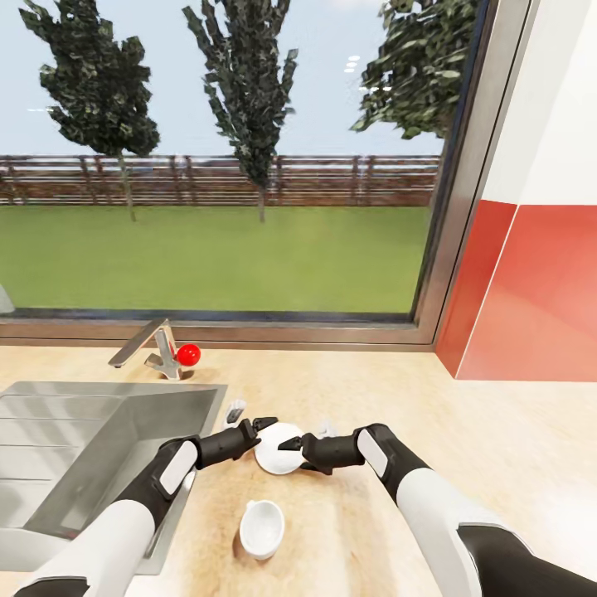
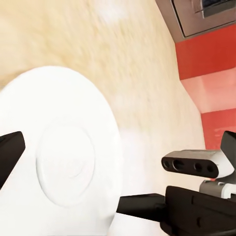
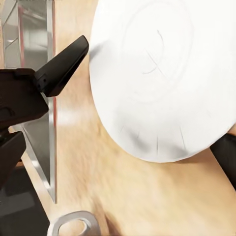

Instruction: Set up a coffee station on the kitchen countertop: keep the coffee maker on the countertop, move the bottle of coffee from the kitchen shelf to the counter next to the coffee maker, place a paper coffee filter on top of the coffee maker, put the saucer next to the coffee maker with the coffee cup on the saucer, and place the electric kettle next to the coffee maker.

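While both arms meet over the table point(image 1: 497, 431), the saucer point(image 1: 278, 448) is tilted up beside the sink point(image 1: 75, 448), between the spread left claw point(image 1: 265, 424) and the spread right claw point(image 1: 292, 446). Nearer the robot, the coffee cup point(image 1: 262, 528) stands upright, mouth up. A faucet point(image 1: 153, 348) stands behind.

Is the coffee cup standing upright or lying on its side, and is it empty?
The coffee cup stands upright on the countertop; its open mouth faces up, and its inside looks plain white, so apparently empty.
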You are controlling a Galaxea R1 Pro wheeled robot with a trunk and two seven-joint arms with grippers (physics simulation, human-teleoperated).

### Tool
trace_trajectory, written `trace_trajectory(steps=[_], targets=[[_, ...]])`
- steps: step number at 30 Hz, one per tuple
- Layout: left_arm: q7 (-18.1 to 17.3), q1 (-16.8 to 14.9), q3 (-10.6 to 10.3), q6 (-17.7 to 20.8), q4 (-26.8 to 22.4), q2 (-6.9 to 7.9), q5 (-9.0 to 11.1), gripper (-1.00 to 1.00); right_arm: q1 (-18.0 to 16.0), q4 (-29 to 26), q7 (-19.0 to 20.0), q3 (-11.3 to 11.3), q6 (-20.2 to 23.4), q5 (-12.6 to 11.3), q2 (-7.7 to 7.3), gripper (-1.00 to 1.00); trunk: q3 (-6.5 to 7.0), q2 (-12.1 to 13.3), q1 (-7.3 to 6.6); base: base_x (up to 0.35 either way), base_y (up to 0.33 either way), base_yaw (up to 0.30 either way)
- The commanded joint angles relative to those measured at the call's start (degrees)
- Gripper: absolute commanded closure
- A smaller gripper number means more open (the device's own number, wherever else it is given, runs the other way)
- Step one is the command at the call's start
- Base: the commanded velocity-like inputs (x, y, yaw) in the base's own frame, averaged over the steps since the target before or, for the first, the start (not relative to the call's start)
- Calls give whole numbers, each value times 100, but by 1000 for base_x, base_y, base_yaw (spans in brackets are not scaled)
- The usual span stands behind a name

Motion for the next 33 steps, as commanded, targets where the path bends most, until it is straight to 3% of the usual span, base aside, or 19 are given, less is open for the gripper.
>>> trace_trajectory(steps=[1, 6, 13, 23, 33], targets=[[-1, -5, 11, 39, -1, 5, 24, -100, -3, 0, -2, -24, 14, 114, 2, -100, -14, -12, 4, 0, 0, 0], [11, 2, 21, 38, 0, 61, 23, -100, -3, 54, -5, -24, -19, 115, 0, -100, -14, -12, 4, 0, 0, 0], [42, 160, 43, 38, -16, 354, 24, -100, -3, 110, -8, -28, -102, 115, 0, -100, -14, -12, 4, 0, 0, 0], [86, 196, 46, 31, -17, 578, 24, -100, -3, 115, -10, -24, -110, 115, 0, -100, -14, -12, 4, 0, 0, 0], [206, 197, 17, 30, -10, 585, 24, -100, -3, 115, -7, -24, -110, 115, 0, -100, -14, -12, 4, 0, 0, 0]])
